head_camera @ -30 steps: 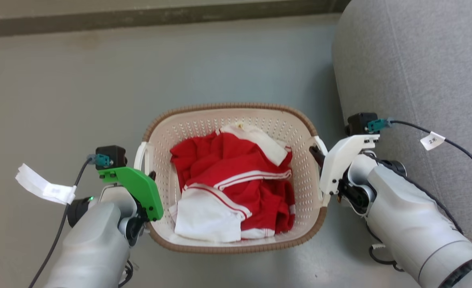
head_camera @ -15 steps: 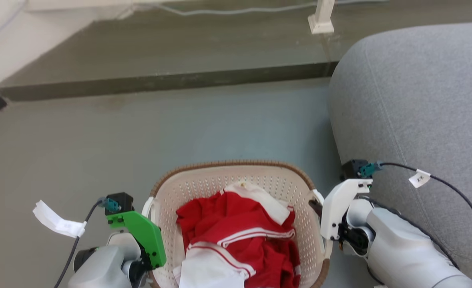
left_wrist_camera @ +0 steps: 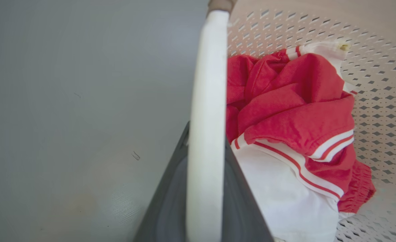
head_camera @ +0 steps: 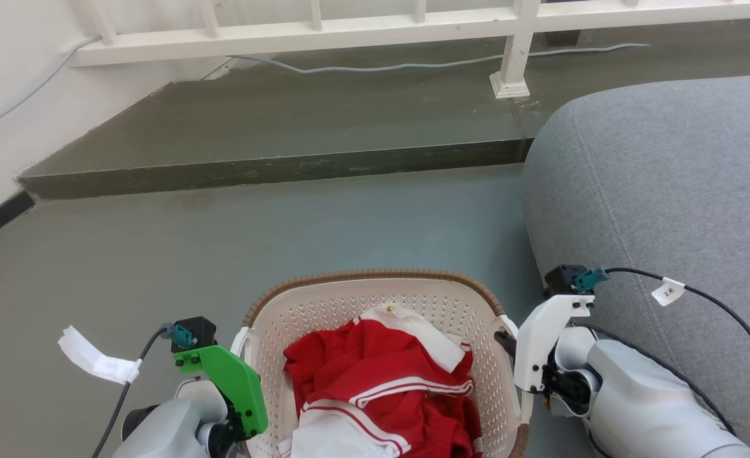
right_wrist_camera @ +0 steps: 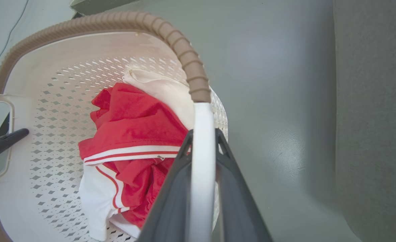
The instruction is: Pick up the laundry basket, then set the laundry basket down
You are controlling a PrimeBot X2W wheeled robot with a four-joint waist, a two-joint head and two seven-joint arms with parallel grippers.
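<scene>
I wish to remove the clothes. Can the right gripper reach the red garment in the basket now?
Probably not yet. The right gripper is shut on the laundry basket's white handle, so it is busy, though the red garment lies uncovered.

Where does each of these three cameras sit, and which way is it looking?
Head view: on the head, facing forward and down at the laundry basket, floor and grey sofa; both pale forearms show.
Left wrist view: on the left wrist, looking along the left jaws clamped on the basket's left handle.
Right wrist view: on the right wrist, along the right jaws clamped on the right handle.
Shared: all three show the red-and-white clothes in the basket.
</scene>
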